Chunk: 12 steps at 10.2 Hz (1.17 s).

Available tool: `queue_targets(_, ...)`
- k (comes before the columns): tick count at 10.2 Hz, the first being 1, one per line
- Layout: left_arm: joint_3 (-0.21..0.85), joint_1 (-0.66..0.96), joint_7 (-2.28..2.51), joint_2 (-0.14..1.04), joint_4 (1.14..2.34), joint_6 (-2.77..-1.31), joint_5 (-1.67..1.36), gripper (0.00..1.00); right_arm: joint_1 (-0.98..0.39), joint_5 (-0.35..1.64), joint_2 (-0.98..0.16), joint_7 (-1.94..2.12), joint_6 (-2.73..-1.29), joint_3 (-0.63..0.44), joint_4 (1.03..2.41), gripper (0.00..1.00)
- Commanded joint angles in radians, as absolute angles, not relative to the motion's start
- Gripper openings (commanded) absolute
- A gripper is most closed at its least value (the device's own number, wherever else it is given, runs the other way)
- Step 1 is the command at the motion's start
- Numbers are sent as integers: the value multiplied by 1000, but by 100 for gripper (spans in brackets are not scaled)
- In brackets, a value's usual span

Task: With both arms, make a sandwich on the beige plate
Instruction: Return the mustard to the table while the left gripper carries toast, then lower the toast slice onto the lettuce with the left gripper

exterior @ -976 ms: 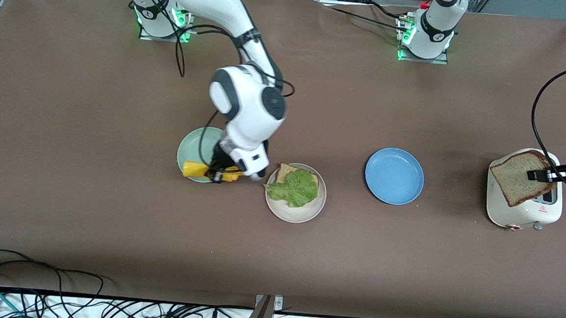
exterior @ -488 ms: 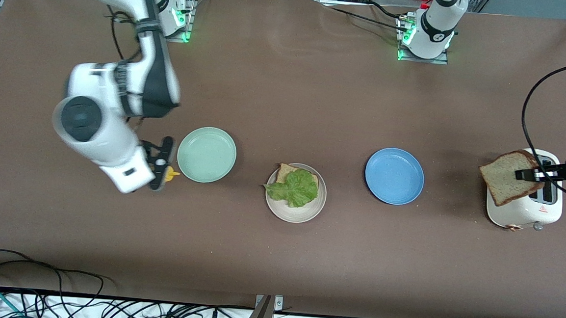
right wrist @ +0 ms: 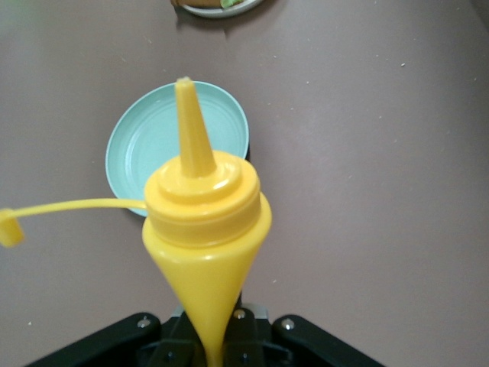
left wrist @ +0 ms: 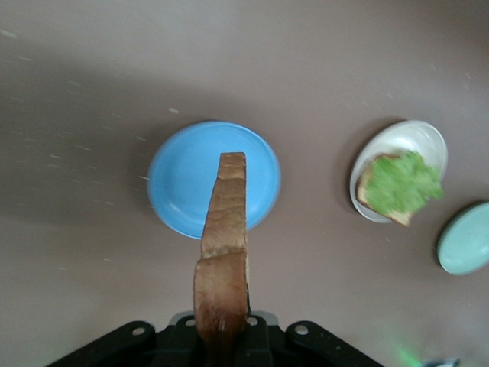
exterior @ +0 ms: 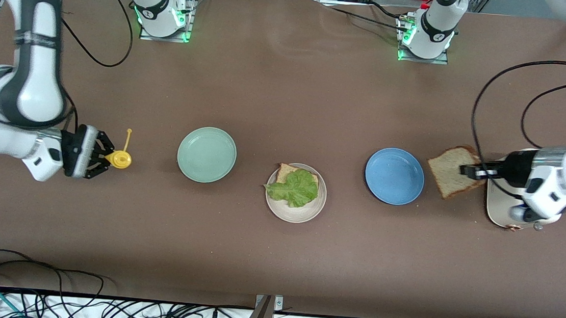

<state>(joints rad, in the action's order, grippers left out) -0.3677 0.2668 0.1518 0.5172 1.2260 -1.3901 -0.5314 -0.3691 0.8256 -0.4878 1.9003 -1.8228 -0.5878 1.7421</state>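
A square slice of brown wholegrain bread (exterior: 454,171) is gripped by its crust in the clenched fingers of the left gripper (exterior: 474,170), which is held over the brown table (exterior: 277,257) between a round blue plate (exterior: 394,176) and a cream toaster (exterior: 498,211) at the left arm's end. On the round pale beige plate (exterior: 295,210), placed between the blue plate and a round mint-green plate (exterior: 207,154), a second bread slice (exterior: 285,171) is seen under a ruffled green lettuce leaf (exterior: 295,188). A yellow plastic squeeze bottle (exterior: 118,159) with its cap hanging open is grasped in the fingers of the right gripper (exterior: 100,155), over the table toward the right arm's end, beside the mint-green plate.
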Motion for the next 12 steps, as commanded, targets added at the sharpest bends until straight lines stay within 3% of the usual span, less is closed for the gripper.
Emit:
queue_targets(1, -287, 249, 157, 561, 1229, -1382, -701, 0, -238, 967, -458, 2115, -1783, -558, 1906, 0)
queue_targets(3, -278, 258, 18, 618, 1223, -1394, -863, 0, -140, 1043, -540, 2267, -1676, -558, 1922, 0)
queue_targets(5, -272, 267, -107, 679, 1223, -1429, -983, 0, -94, 1062, -566, 2408, -1657, -557, 1953, 0)
queue_targets(9, -181, 330, -129, 750, 1233, -1682, -1069, 0, -69, 1069, -612, 2538, -1660, -557, 1951, 0)
queue_targets(12, -158, 359, -133, 795, 1233, -1749, -1120, 0, -37, 1104, -650, 2589, -1619, -549, 1951, 0)
